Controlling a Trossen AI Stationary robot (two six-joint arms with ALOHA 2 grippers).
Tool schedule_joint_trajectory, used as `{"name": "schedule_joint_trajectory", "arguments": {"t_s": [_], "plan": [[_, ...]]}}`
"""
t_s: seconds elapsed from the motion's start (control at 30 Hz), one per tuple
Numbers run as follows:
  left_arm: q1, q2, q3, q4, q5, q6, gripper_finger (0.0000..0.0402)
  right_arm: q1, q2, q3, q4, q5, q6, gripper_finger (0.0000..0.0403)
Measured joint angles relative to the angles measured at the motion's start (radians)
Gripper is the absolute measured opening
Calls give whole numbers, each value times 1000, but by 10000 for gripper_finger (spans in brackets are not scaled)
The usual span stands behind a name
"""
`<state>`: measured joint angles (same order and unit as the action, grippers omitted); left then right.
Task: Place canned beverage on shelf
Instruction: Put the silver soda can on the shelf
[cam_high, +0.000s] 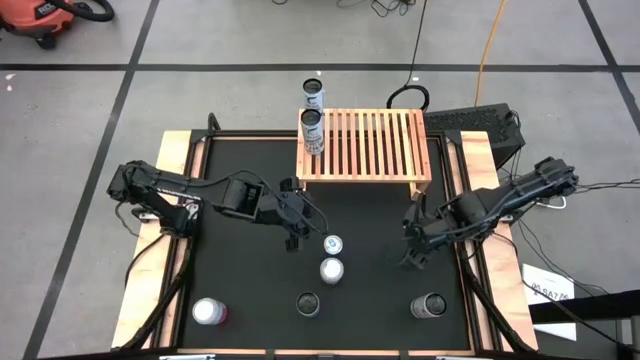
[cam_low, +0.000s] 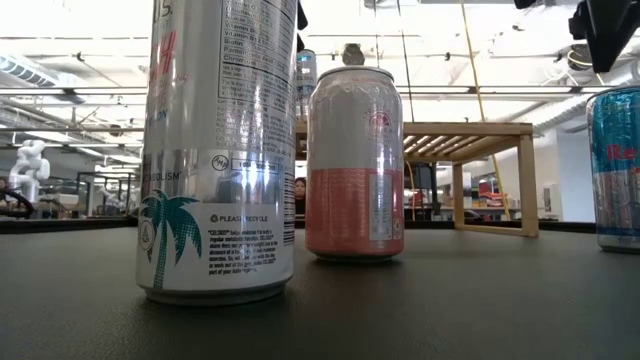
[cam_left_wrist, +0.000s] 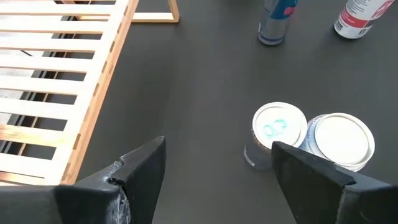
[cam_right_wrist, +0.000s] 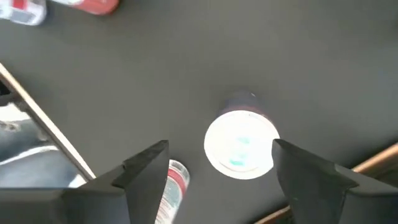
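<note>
1. Reaching from the desk's (cam_high: 250, 330) left edge toward its middle, the left arm is stretched out low and bent at the elbow; its end effector (cam_high: 296, 236) hangs just beside a pair of cans, fingers (cam_left_wrist: 140, 171) spread and grasping nothing.
2. Pair of cans: a slim can (cam_high: 332, 245) and a white-topped can (cam_high: 332, 270), touching, near the desk's centre.
3. Right arm: folded in from the right edge, wrist pointing down; its end effector (cam_high: 412, 255) hovers above a silver can (cam_high: 428, 306) near the front right, fingers (cam_right_wrist: 146, 171) apart and empty.
4. Shelf (cam_high: 365, 145): at the desk's far edge, one tall can (cam_high: 313, 130) upright on its left end.
5. Second tall can (cam_high: 314, 95): just beyond the shelf, whether on it cannot be told.
6. Dark-topped can (cam_high: 308, 303) and red-based can (cam_high: 208, 312): along the front edge, well apart.
</note>
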<state>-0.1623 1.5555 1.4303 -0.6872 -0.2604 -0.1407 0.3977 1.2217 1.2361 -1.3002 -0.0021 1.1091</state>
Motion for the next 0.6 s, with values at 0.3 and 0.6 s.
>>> {"name": "schedule_joint_trajectory", "arguments": {"t_s": [0.3, 0.6], "plan": [[-1, 0, 0, -10, 0, -2, 285, 14, 0, 0, -22, -2, 74, 327], [-3, 0, 0, -11, 0, -10, 285, 37, 26, 0, -70, 7, 182, 378]]}}
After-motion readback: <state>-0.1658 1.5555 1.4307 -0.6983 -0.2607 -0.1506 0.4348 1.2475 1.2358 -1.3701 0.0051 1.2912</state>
